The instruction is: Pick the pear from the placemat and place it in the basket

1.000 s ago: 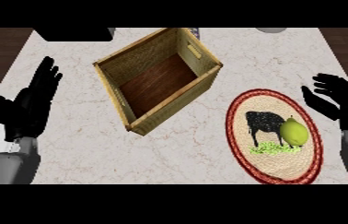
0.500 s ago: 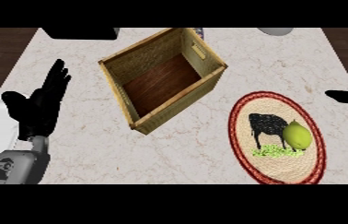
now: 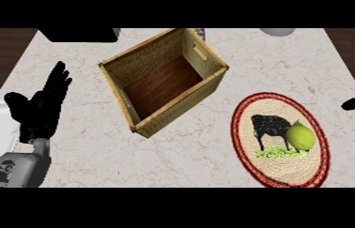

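Pear sits on the right part of the oval placemat, beside the black cow print, untouched. Basket, an open wooden box, stands left of the placemat, apart from it, on the marble table. Left hand rests at the left edge, fingers straight and spread, holding nothing. Right hand only a dark tip at the right edge, cannot tell its fingers

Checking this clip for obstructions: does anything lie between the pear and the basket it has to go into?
Nothing visible does. The pear sits on the placemat, and only bare counter separates it from the basket, which is open at the top. The basket's near wall is the only thing to lift over.
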